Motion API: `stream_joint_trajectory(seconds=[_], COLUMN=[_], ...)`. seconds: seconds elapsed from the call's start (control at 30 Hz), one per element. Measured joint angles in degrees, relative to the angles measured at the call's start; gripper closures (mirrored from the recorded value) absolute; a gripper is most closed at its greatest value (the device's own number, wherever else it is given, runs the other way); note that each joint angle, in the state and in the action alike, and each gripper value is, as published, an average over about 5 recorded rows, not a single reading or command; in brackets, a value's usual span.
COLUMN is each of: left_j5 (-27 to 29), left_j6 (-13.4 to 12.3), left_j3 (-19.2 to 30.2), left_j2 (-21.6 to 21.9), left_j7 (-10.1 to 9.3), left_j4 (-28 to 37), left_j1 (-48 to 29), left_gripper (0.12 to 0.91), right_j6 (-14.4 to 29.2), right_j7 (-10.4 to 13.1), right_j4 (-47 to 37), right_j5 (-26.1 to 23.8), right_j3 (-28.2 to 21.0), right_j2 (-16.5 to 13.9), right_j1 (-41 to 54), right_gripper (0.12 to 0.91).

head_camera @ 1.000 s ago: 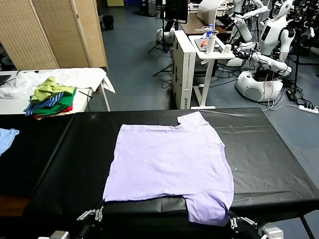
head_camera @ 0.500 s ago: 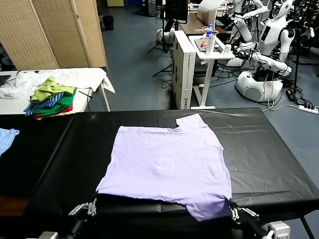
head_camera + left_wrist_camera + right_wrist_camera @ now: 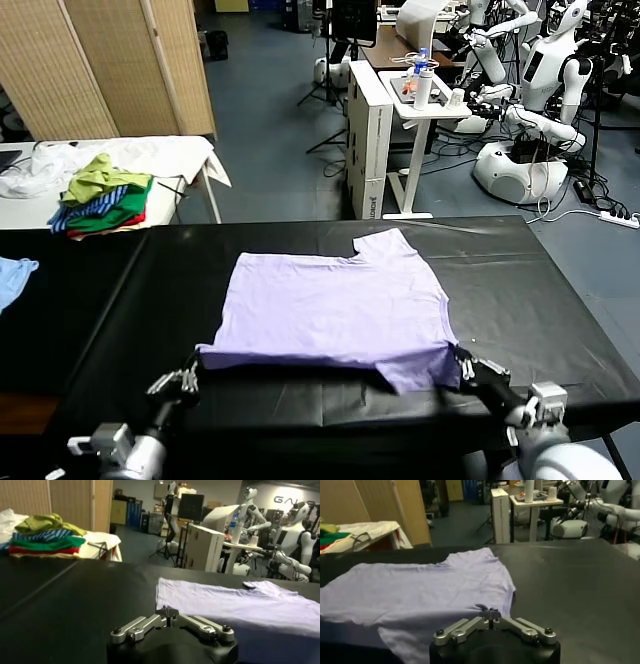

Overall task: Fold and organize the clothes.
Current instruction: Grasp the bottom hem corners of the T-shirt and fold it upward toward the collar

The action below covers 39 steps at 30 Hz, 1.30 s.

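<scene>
The pale lavender T-shirt (image 3: 335, 300) lies spread on the black table (image 3: 540, 300), its neck toward the right side. Its near side is raised off the table and casts a dark shadow beneath. My left gripper (image 3: 192, 362) is shut on the near left corner of the hem, and my right gripper (image 3: 458, 360) is shut on the near right corner by the sleeve. In the left wrist view the left gripper (image 3: 169, 612) pinches the edge of the T-shirt (image 3: 225, 605). The right wrist view shows the right gripper (image 3: 491, 613) closed on a fold of the T-shirt (image 3: 420, 592).
A pile of green, striped and red garments (image 3: 100, 195) sits on a white side table (image 3: 170, 155) at the far left. A light blue cloth (image 3: 12, 275) lies at the black table's left edge. Other robots and a white stand (image 3: 420, 110) are beyond the table.
Both grippers have lifted the shirt's near side and carried it away from the table's front edge toward the far side. The near right sleeve no longer hangs by that edge.
</scene>
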Motion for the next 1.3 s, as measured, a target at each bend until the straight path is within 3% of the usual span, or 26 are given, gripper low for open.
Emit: stream_joint_trajectory(seconds=[0.53, 1.1, 1.2, 1.3], left_j5=[-1.9, -1.6, -0.9, -0.8], left_j6=[0.7, 0.7, 0.5, 0.6], left_j3=[2.6, 6.4, 6.9, 7.1], left_j2=[8.0, 12.2, 12.2, 11.9], left_j7=[0.4, 1.35, 1.85, 1.64], left_j4=[6.7, 12.1, 12.7, 12.8], left_j1=[-7.3, -12.0, -12.5, -12.7], left_gripper=[0.884, 0.884, 0.884, 0.884], right_j6=[-0.7, -0.6, -0.7, -0.9], right_j7=[0.5, -1.3, -2.2, -2.7], right_j4=[-5.7, -7.1, -6.4, -5.3], right_j5=[-2.8, -3.4, -3.5, -3.6], right_j3=[-5.4, -5.1, -4.4, -3.5], right_j2=[1.8, 2.3, 2.1, 1.7], right_j1=[6.5, 6.9, 6.2, 5.1], right_gripper=[0.885, 0.882, 0.812, 0.649])
